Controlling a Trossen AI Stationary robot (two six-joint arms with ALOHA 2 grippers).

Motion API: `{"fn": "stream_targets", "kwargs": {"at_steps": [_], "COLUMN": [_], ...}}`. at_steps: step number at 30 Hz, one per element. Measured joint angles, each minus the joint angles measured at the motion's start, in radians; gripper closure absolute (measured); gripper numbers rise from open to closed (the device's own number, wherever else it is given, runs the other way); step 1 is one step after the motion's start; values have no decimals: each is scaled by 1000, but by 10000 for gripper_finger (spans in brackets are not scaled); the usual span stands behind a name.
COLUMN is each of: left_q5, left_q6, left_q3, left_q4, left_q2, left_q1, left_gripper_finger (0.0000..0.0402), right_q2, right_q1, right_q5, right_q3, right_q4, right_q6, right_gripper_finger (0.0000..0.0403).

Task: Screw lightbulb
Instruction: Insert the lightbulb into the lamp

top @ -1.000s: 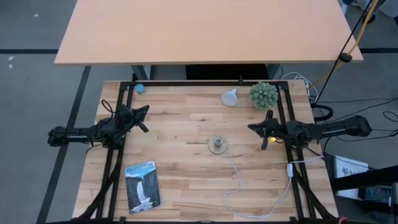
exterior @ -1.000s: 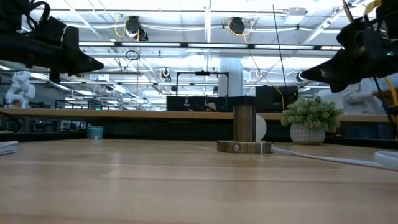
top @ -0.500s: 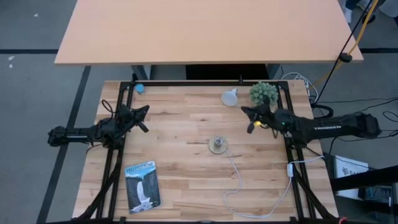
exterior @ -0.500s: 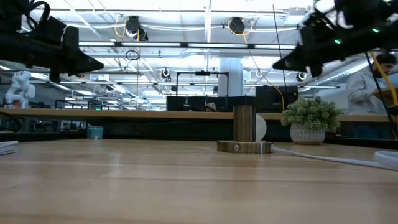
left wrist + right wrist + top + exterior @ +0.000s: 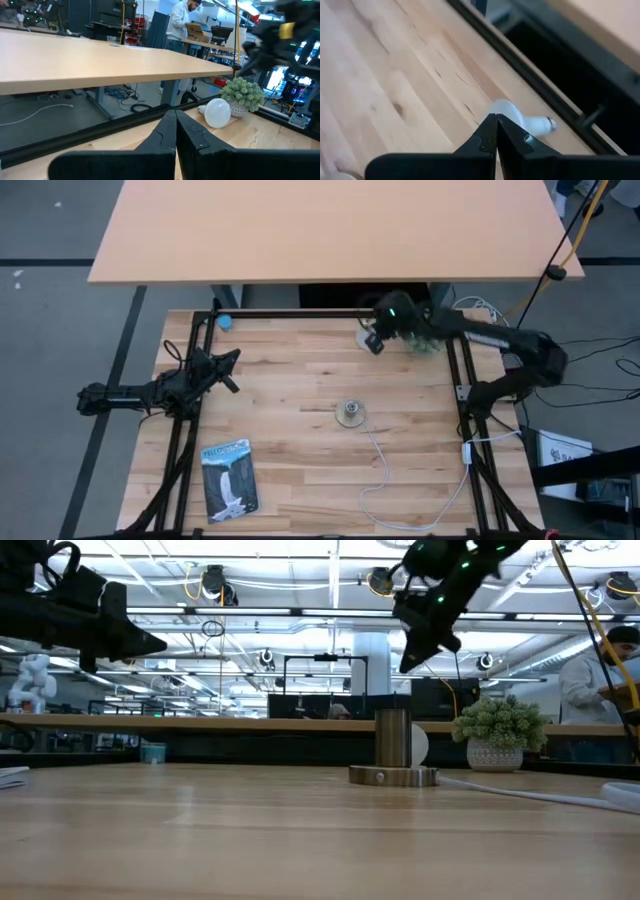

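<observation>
Plainly, at the high view's left the left gripper (image 5: 232,357) waits closed, empty. Upper right of centre, the right gripper (image 5: 376,345), closed and empty, hovers over the lightbulb (image 5: 367,336) lying on the table (image 5: 290,430); descending closed could knock it rolling toward the plant (image 5: 428,340).

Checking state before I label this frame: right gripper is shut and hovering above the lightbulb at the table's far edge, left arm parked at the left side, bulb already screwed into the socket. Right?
Not quite. The lightbulb is not in the socket: the high view shows it lying on the table near the far edge, beside the green plant, with the socket empty at mid-table. The rest holds: the right gripper is shut above the bulb, and the left gripper is shut, parked at the left side.
</observation>
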State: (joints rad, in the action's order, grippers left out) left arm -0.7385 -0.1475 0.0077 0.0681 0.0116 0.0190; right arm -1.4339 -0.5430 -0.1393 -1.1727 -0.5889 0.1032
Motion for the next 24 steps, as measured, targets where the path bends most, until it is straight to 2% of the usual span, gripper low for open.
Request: {"fn": "stream_targets", "kwargs": {"at_steps": [4, 7, 15, 17, 22, 24], "left_q5": [0, 0, 0, 0, 0, 0], "left_q6": [0, 0, 0, 0, 0, 0], "left_q3": [0, 0, 0, 0, 0, 0], "left_q4": [0, 0, 0, 0, 0, 0], "left_q2": [0, 0, 0, 0, 0, 0], "left_q1": [0, 0, 0, 0, 0, 0], "left_gripper_finger": [401, 401, 401, 401, 401, 401], "right_q2": [-151, -254, -443, -460, -473, -469], "right_q1": [-119, -184, -218, -216, -211, -208], "right_q5": [9, 8, 25, 112, 454, 551], "right_q3": [-172, -249, -264, -264, -264, -265], "right_q4": [-194, -295, -312, -329, -405, -430], "right_q6": [-18, -36, -127, -117, -106, -133], "right_gripper_finger": [403, 403, 403, 403, 403, 403]}}
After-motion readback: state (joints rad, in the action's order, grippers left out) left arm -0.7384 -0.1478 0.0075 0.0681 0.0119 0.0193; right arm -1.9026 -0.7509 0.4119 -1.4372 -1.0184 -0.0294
